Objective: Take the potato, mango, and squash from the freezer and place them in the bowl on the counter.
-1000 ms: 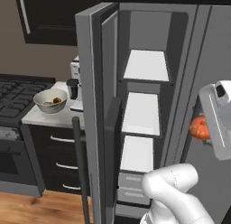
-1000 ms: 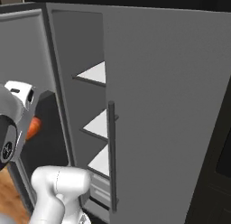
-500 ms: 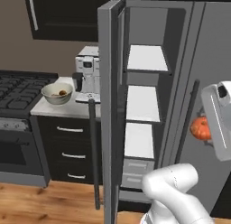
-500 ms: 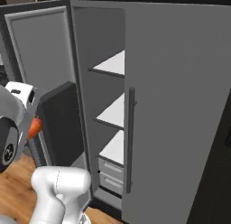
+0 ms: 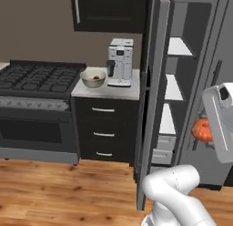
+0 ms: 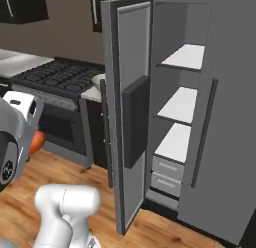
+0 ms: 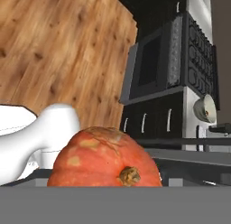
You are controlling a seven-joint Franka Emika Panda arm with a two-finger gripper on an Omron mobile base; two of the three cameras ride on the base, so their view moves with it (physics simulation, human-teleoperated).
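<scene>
Hand view: ribbed orange squash, brown stem, end effector grip state unclear.

White arm, posed with its base link low and its forearm raised. In the left base view the rounded white elbow link rises from the lower right, and the white wrist housing stands upright near the right edge. The gripper projects from this housing toward the left, at mid-height, and is closed around an orange squash; the fingertips themselves are hidden behind the fruit. In the right base view the same wrist housing appears at the left edge, above the white elbow link, with the squash just beside it. In the hand view the squash sits at the bottom centre.
</scene>
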